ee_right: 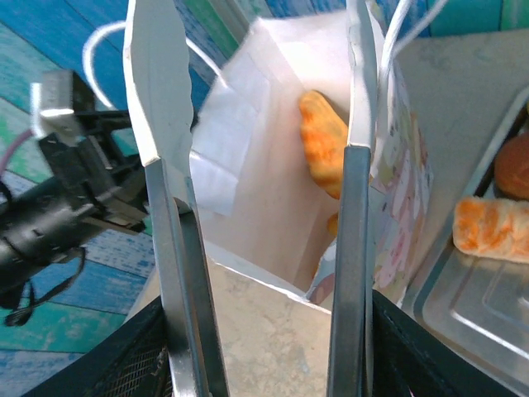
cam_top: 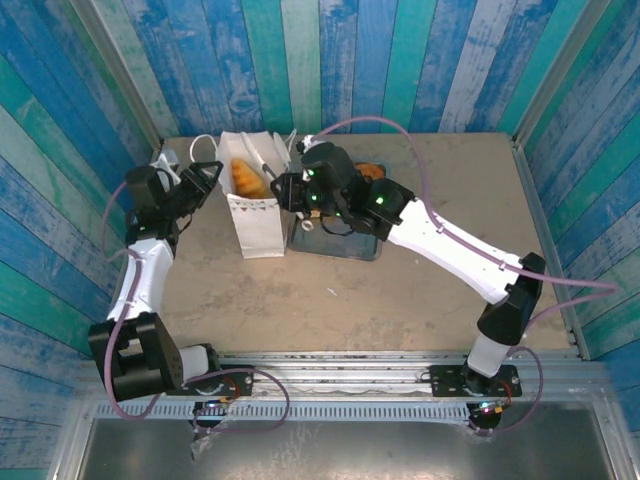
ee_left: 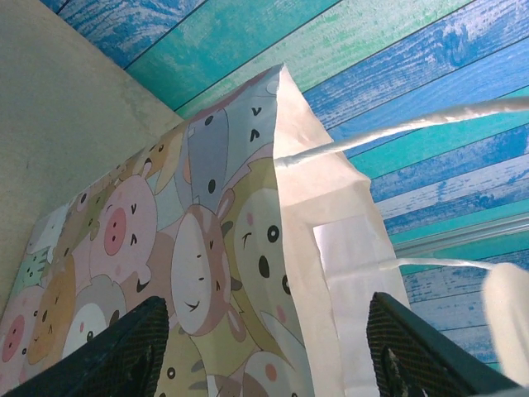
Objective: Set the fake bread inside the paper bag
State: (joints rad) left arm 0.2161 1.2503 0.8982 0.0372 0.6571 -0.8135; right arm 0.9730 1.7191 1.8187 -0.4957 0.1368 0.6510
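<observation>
One table (cam_top: 420,290) carried one tall white paper bag (cam_top: 255,225), far-left, with one grey metal tray (ee_right: 475,310) just right. Glossy orange fake bread (ee_right: 322,141) lay inside the bag, more pieces (ee_right: 492,227) on the tray. Left end effector (ee_left: 266,302) spread; right end effector (ee_right: 266,331) clasped metal tongs (ee_right: 351,248).

Paper bag (cam_top: 255,215) stands on table (cam_top: 440,290), toward the back. Tray (cam_top: 340,246) just right of bag. One fake bread (ee_right: 324,141) inside bag; more pieces (ee_right: 494,227) on tray. Left gripper (ee_left: 269,347) left of bag. Tongs (ee_right: 351,248) in right gripper (ee_right: 266,356), tips at bag mouth.
</observation>
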